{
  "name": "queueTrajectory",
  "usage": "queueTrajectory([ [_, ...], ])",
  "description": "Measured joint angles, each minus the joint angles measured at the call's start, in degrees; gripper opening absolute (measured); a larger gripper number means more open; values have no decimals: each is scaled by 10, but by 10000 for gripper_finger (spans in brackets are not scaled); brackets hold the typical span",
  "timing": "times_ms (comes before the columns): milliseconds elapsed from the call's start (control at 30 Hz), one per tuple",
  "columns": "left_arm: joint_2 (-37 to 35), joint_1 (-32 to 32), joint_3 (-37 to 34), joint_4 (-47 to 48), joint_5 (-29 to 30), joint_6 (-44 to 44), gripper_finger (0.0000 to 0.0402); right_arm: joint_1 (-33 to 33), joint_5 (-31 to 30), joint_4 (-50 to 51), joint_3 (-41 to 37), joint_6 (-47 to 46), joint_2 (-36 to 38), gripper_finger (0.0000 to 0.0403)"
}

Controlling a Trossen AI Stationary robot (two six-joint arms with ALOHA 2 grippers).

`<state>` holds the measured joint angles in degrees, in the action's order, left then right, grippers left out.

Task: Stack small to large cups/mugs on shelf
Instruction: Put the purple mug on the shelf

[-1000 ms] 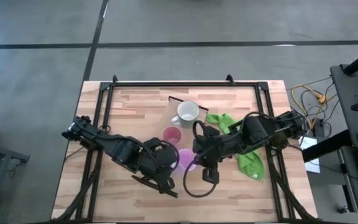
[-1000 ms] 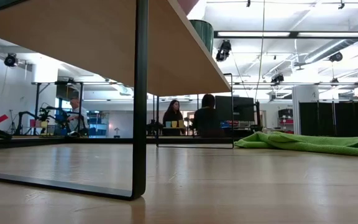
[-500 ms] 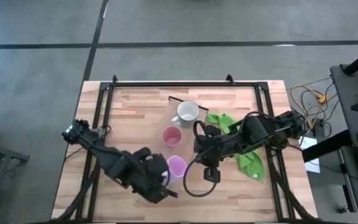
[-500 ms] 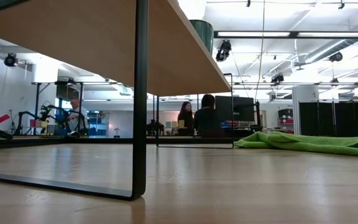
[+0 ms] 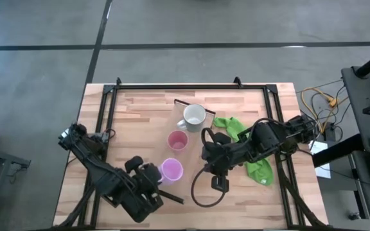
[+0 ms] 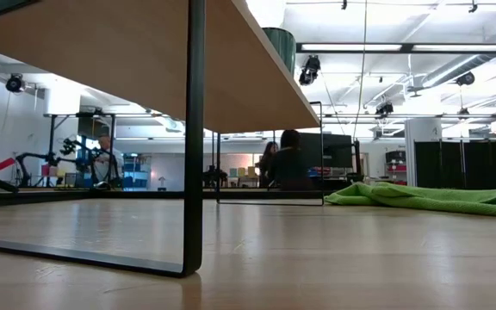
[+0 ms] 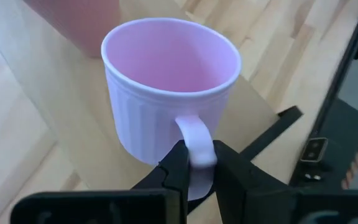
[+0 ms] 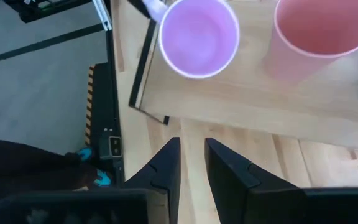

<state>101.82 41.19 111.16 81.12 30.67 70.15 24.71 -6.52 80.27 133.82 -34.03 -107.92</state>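
The left gripper [image 7: 197,163] pinches the lilac mug [image 5: 171,170] by its handle (thin hold), at seven o'clock from the pink cup [image 5: 177,140]; it could swivel loose. Right gripper [image 8: 191,163] hangs empty, slightly parted.

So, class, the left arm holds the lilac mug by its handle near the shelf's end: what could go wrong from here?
1. The left gripper pinches only the thin handle of the lilac mug, so the mug may swing or slip.
2. The mug sits near the end of the shelf; set down there, it might tip off.
3. The pink cup stands close by and could get knocked.
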Motion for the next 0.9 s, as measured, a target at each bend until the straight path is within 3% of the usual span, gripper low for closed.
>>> queueTrajectory([
  [367, -9, 50, -72, -34, 31, 71, 29, 38, -1, -2, 0, -67, 0, 68],
  [767, -32, 58, -111, -16, 60, 77, 29, 65, -31, -3, 0, -66, 0, 68],
  [900, -48, 58, -138, -73, 85, 76, 29, 67, -32, -3, 0, -51, 0, 68],
])
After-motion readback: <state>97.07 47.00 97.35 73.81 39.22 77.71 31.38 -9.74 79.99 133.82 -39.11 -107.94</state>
